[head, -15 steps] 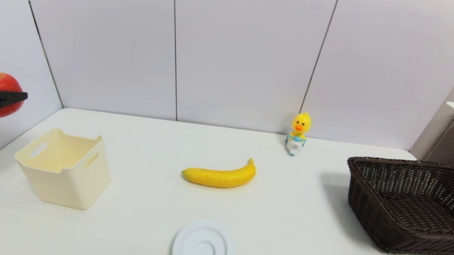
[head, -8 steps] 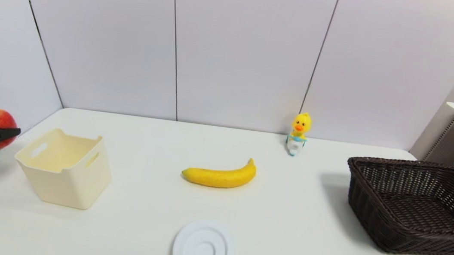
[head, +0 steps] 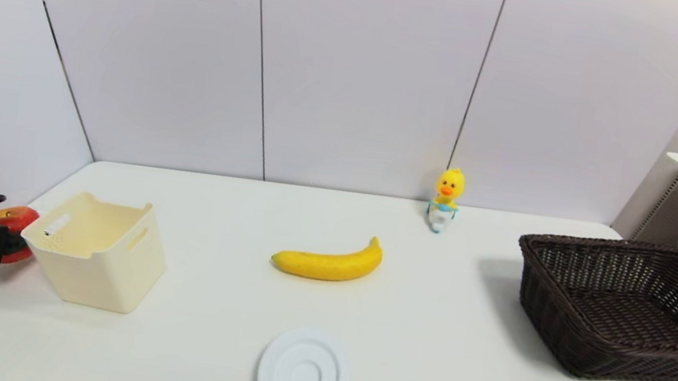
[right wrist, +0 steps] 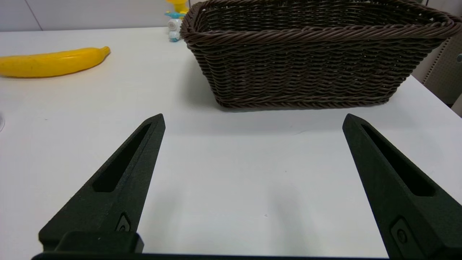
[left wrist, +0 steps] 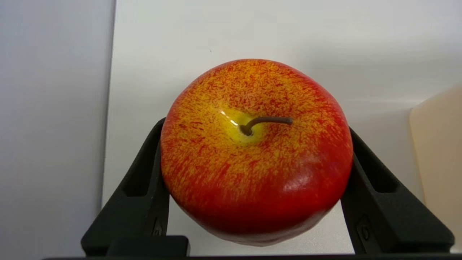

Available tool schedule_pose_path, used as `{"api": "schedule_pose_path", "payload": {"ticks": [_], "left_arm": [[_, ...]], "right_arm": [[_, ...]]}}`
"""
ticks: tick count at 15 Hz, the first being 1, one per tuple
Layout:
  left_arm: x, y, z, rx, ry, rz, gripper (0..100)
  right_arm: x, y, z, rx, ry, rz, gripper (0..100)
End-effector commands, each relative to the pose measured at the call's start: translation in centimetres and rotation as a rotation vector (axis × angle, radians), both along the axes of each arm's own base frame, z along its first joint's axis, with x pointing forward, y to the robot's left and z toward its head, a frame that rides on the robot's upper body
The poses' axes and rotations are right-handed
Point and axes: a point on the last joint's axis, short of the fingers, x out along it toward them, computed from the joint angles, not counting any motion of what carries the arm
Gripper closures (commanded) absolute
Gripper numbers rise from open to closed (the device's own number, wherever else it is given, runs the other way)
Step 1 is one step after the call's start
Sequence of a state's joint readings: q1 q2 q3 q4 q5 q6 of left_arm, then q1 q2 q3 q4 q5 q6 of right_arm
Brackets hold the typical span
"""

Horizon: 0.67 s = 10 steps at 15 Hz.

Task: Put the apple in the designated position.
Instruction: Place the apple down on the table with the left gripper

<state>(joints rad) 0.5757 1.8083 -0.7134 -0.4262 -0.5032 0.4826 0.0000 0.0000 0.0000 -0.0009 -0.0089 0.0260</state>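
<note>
My left pincer (head: 6, 240) has dropped toward the table's left edge, clamped on the apple (left wrist: 256, 151), now low beside the cream bin (head: 95, 251). Release looks close. My right pincer (right wrist: 252, 144) waits wide open, empty, by the basket (right wrist: 310, 65).

left gripper (head: 7, 235): matte black body, a small white label on its side, a thin black cable looping over the top, and a silver-grey block mounted above at the rear. fingers (left wrist: 144, 180): long black wedges tapering to a point, each with a slot-shaped recess along its outer face and a small round screw near the base.

right gripper (right wrist: 252, 121): fingers (right wrist: 119, 180) of the same pattern, black, grainy-textured, recessed, one screw each, joined to a black crossbar.
</note>
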Motion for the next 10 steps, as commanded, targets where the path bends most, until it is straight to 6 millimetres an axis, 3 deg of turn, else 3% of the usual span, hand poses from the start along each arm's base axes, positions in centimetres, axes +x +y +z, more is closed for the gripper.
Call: {"api": "schedule_pose_path", "payload": {"ticks": [1,2,3,7,10], "left_arm": [[0.3,0.1,-0.9,-0.013,0.021,-0.006,100],[0.2,0.1,-0.9,-0.015,0.022,-0.006,100],[0.2,0.1,-0.9,-0.016,0.023,-0.006,0],[0.3,-0.1,-0.4,-0.006,0.007,-0.011,0],[-0.5,-0.8,1.7,0.014,-0.042,-0.014,0]], "right_arm": [[0.0,0.0,0.0,0.0,-0.001,0.0,0],[0.0,0.0,0.0,0.0,-0.001,0.0,0],[0.0,0.0,0.0,0.0,-0.001,0.0,0],[0.0,0.0,0.0,0.0,0.001,0.0,0],[0.0,0.0,0.0,0.0,0.001,0.0,0]]}}
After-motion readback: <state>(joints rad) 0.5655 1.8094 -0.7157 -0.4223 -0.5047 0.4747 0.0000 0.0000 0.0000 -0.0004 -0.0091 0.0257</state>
